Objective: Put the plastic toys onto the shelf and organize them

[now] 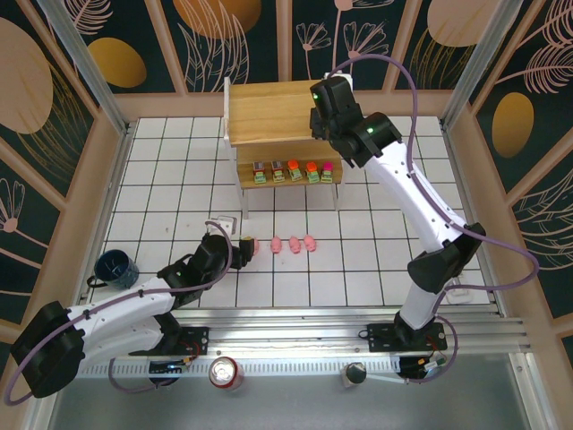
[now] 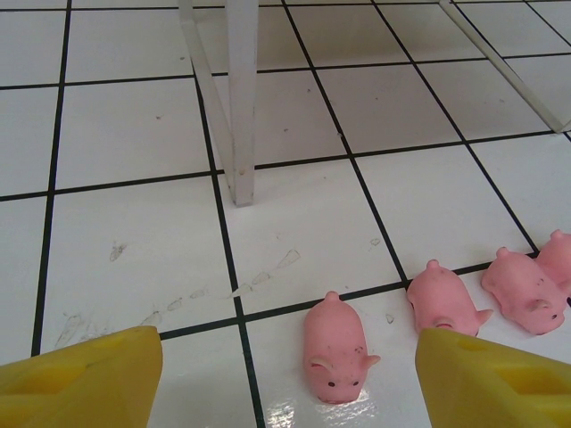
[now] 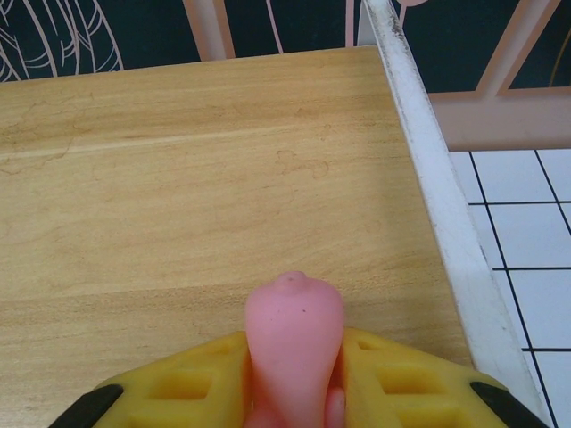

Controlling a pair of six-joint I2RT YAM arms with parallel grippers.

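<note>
Tiles (image 1: 161,170), white with dark grout, cover the counter (image 1: 376,296) between leaf-painted walls (image 1: 54,72). Right jaws pinch a pig (image 3: 294,330) above the shelf's (image 1: 277,112) top board (image 3: 178,178); left jaws stand open in front of the shelf, beside four pigs (image 2: 335,352).

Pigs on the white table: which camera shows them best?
The left wrist view: four pigs close up, ears and snouts clear, before the open left tool. The top view shows tiny pink specks in a row. The right wrist view faces the shelf instead.
</note>
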